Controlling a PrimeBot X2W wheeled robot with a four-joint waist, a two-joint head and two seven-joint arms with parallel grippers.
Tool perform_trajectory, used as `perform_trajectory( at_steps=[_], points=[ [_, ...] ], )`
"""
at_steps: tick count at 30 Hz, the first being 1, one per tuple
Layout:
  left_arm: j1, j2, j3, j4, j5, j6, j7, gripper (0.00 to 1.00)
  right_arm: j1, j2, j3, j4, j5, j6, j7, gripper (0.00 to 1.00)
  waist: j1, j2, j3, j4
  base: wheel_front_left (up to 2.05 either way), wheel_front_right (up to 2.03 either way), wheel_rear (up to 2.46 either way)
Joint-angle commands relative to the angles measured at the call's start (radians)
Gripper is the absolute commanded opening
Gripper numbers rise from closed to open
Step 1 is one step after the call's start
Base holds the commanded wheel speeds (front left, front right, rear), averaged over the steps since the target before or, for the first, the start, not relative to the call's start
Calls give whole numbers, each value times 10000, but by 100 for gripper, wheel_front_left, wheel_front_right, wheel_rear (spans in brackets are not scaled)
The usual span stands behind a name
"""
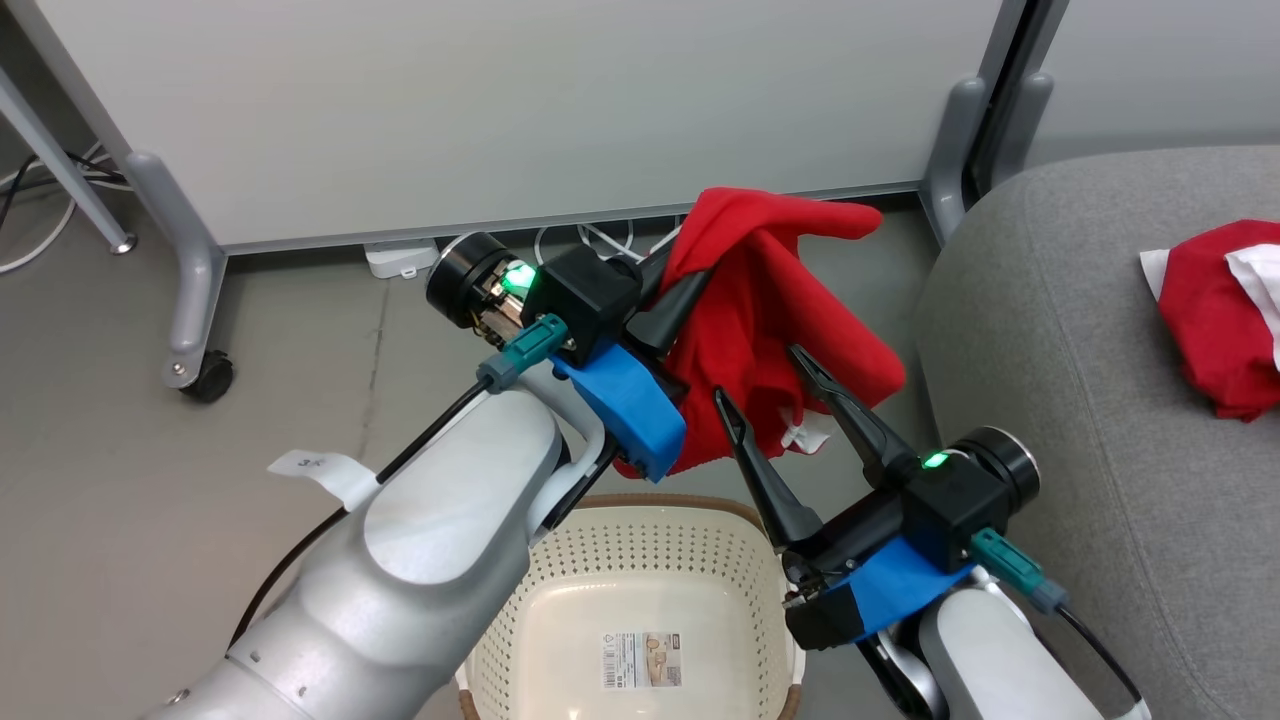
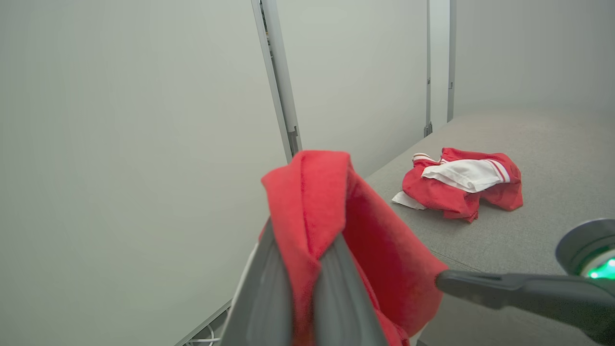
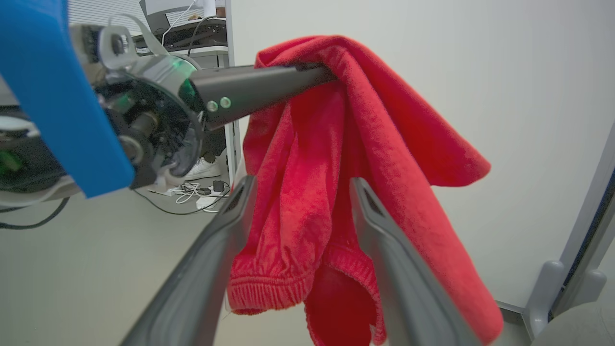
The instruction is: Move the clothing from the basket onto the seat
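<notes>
Basket (image 1: 640, 548) — 1 label sticker (image 1: 641, 659) inside

clothing (image 1: 760, 290): red, white panels, striped trim | basket (image 1: 620, 555): cream, perforated, brown rim | seat (image 1: 1060, 400): grey

Supporting surfaces: two.

1. Floor (image 1: 300, 330): smooth, grey. Items standing or lying directly on it:
   - the basket (image 1: 620, 545), cream-white with perforated walls and a brown rim, upright, near the seat's rounded edge;
   - two grey partition feet, one at the left (image 1: 190, 280) with a black caster (image 1: 208, 378), one at the right (image 1: 955, 140) just beside the seat;
   - a white power strip (image 1: 400, 258) and loose white cables (image 1: 600, 240) along the partition's lower edge;
   - a slanted grey leg (image 1: 70, 170) with further cables (image 1: 40, 200) beside it.

2. Seat (image 1: 1050, 350): large grey fabric cushion. One red garment (image 1: 1215, 320) with white panels lies crumpled on it, well back from the front edge.
</notes>
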Motion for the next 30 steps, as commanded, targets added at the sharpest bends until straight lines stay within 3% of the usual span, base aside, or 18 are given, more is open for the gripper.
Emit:
perform_trajectory(
  at_steps=[1, 14, 19, 30],
  points=[
    [-151, -9, -9, -37, 29, -58, -40, 0, -231, -13, 79, 247, 10, 3, -34, 100, 0, -1, 46, 49, 0, 0, 0],
    [-484, -296, -393, -113, -42, -66, -133, 0, -1641, -13, 652, 2063, 1164, 1, -34, 100, 0, -1, 411, 436, 0, 0, 0],
    [-530, -383, -527, -108, -50, -68, -191, 0, -1982, -17, 846, 2403, 1831, 3, -34, 100, 0, -1, 486, 511, 0, 0, 0],
    [-668, -468, -643, -63, -126, -71, -236, 0, -2173, -13, 741, 2579, 2174, 3, -34, 100, 0, -1, 548, 560, 0, 0, 0]
  ],
)
